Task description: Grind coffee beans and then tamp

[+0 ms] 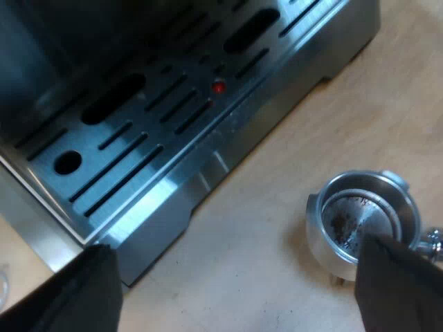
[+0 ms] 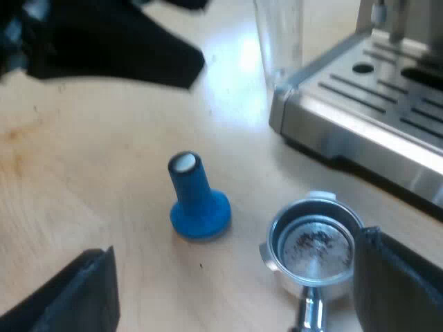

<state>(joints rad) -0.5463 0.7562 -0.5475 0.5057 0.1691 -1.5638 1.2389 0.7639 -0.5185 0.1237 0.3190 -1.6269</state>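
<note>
The metal holder (image 1: 363, 214) lies loose on the wooden table beside the espresso machine's drip tray (image 1: 138, 152). Its basket faces up with only traces of dark grounds inside. My left gripper (image 1: 239, 294) hovers open above the table at the tray's edge, and one of its fingers (image 1: 401, 283) covers part of the holder's rim. In the right wrist view the holder (image 2: 315, 249) sits close to a blue tamper (image 2: 197, 200), which stands upright on its base. My right gripper (image 2: 232, 294) is open above them with nothing between its fingers.
A measuring glass (image 2: 280, 41) stands on the table by the corner of the drip tray (image 2: 374, 111). A black bulk (image 2: 104, 41) hangs over the table beyond the tamper. A small red dot (image 1: 218, 87) shows among the tray's slots.
</note>
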